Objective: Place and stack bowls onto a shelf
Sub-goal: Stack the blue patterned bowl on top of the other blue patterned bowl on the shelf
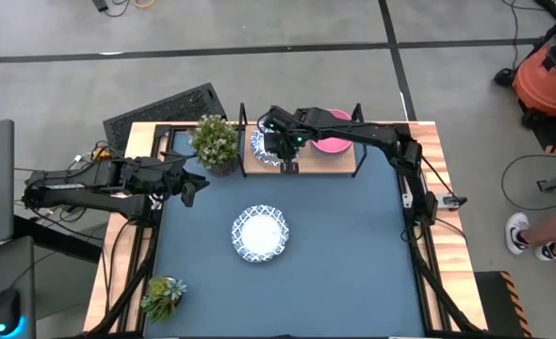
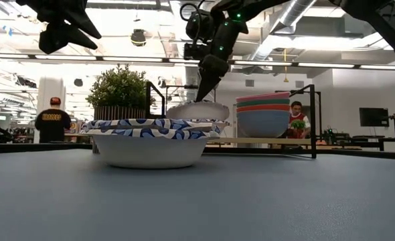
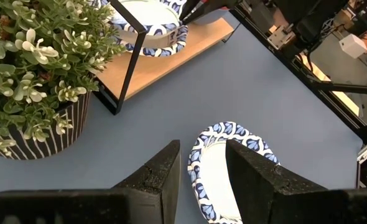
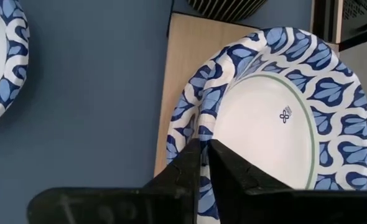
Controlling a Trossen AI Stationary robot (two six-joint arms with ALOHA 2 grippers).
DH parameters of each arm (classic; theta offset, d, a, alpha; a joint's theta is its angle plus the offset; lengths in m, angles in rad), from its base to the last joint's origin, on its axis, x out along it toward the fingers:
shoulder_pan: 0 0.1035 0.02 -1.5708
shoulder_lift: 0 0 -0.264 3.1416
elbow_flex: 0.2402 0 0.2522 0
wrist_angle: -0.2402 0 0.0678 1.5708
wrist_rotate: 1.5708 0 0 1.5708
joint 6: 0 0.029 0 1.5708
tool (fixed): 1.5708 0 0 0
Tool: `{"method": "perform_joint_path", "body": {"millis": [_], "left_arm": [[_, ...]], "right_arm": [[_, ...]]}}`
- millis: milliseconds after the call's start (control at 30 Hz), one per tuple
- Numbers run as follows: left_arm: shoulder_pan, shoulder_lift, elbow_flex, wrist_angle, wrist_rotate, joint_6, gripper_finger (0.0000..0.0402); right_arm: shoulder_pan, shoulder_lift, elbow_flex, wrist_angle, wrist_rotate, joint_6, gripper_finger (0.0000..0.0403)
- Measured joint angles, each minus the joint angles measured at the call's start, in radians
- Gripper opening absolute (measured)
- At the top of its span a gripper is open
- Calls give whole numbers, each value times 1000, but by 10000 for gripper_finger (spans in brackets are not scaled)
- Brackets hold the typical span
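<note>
A white bowl with a blue patterned rim (image 4: 277,118) sits on the left end of the light wood shelf (image 1: 306,166) at the table's far edge. My right gripper (image 4: 203,149) is at that bowl's near rim, its fingers shut on the rim. On the shelf's right end stands a stack of bowls (image 2: 263,114) with a pink one (image 1: 333,143) on top. A second blue-rimmed bowl (image 1: 260,234) rests upright on the blue tabletop. My left gripper (image 3: 202,168) hangs open over the table's left side, above and apart from that bowl. My right gripper has the shelf bowl's blue patterned rim (image 4: 202,121) between its two fingers, one on the inside and one on the outside. The fingers slant down from above (image 2: 207,77). The bowl sits upright on the shelf board.
A bushy potted plant (image 1: 214,141) in a striped pot stands just left of the shelf. A small succulent (image 1: 162,297) sits at the near left corner. Black frame rails (image 1: 419,245) run along the table's sides. People show in the room behind the table.
</note>
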Motion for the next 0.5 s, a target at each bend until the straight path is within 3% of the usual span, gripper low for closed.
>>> {"method": "perform_joint_path", "body": {"millis": [167,367,500], "left_arm": [[0,0,0,0,0,0,112],[0,0,0,0,0,0,112],[0,0,0,0,0,1,112]], "right_arm": [[0,-1,0,-4,0,1,82],[3,-2,31,-86,0,8,146],[31,-3,112,-211,-95,9,179]]}}
